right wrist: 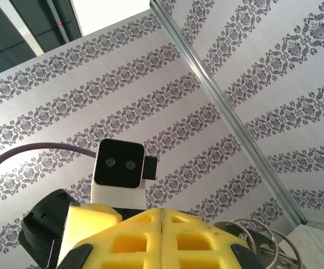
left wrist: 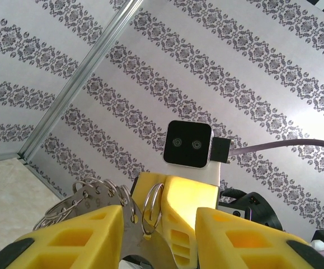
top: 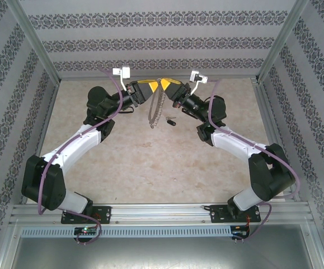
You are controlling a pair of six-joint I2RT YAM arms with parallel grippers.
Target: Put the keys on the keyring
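Both grippers are raised and meet tip to tip over the far middle of the table. The keyring [top: 156, 107], a thin silvery loop fringed with small rings, hangs down from where they meet. My right gripper [top: 165, 85] [right wrist: 162, 216] is shut, its yellow fingers pressed together, and the keyring [right wrist: 265, 235] juts out beside them. My left gripper [top: 146, 89] [left wrist: 159, 224] stands open around the keyring's [left wrist: 89, 196] metal and the right gripper's fingers [left wrist: 192, 196]. A small dark key [top: 170, 119] shows by the loop's lower end; I cannot tell whether it hangs or lies on the table.
The beige table [top: 150, 162] is enclosed by patterned walls and aluminium posts [top: 36, 39] at the back corners. An aluminium rail [top: 162, 212] runs along the near edge, where the arm bases are bolted.
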